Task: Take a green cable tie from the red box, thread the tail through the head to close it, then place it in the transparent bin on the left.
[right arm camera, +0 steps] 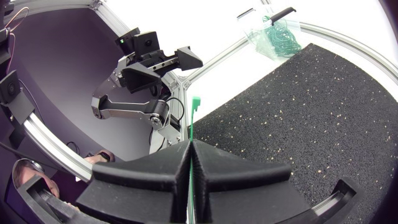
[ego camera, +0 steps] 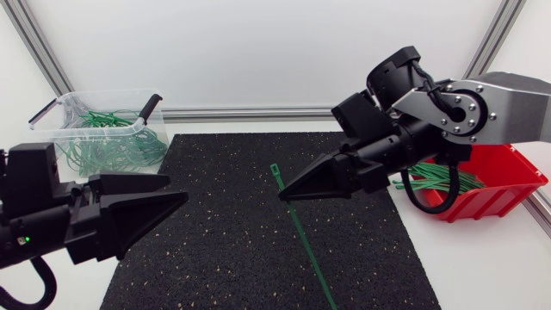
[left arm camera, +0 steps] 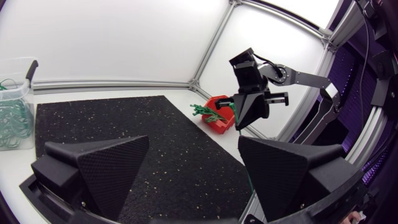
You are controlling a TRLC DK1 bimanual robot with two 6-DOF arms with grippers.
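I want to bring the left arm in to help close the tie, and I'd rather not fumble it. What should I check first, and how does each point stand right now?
1. Right gripper shut on the cable tie: ok, both fingers pinch it.
2. Tie's head clear of the fingers: ok, it sticks out past the fingertips.
3. Left gripper open and empty: ok.
4. Tail threaded through the head: not ok, the tie is straight.
5. Tail end clear of the mat: cannot tell.
6. Nothing hanging over the bin: ok.
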